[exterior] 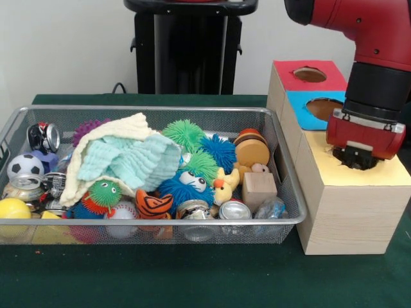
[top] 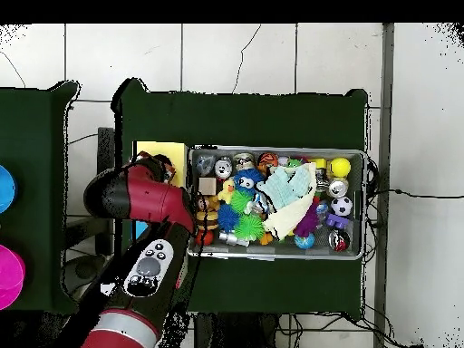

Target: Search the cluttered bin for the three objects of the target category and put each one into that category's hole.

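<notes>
The wire mesh bin (exterior: 148,222) sits on the green table, full of toys; it also shows in the overhead view (top: 272,257). No polka-dot cloth shows in either view. A cream waffle cloth (exterior: 122,128) and a mint-green waffle cloth (exterior: 138,160) lie bunched on the pile. My gripper (exterior: 356,158) points down at the yellow top (exterior: 388,174) of the wooden box, right of the bin. It covers the yellow hole, which is hidden. Whatever is in the gripper is hidden too.
Behind the yellow top are the blue-topped hole (exterior: 324,108) and the red-topped hole (exterior: 309,74). The bin holds spiky balls (exterior: 185,133), a soccer ball (exterior: 24,165), cans (exterior: 235,210), a wooden block (exterior: 259,189), a rubber duck (exterior: 225,186) and a yellow ball (exterior: 13,209).
</notes>
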`<state>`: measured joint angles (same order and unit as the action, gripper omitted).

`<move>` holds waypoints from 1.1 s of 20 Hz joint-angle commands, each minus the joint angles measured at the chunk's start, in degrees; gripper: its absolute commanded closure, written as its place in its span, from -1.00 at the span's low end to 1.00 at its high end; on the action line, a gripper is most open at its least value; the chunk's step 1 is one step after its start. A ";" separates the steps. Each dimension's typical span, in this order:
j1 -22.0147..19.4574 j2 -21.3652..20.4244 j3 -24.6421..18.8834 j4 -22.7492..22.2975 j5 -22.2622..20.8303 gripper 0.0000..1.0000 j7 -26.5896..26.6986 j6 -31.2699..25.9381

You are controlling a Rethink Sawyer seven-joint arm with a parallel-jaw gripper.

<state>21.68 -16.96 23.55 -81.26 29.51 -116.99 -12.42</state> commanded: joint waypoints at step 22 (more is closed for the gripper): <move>4.09 -13.61 15.04 5.06 -5.00 1.00 -6.72 -20.10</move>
<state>26.35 -28.52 39.33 -74.97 27.84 -116.99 -24.58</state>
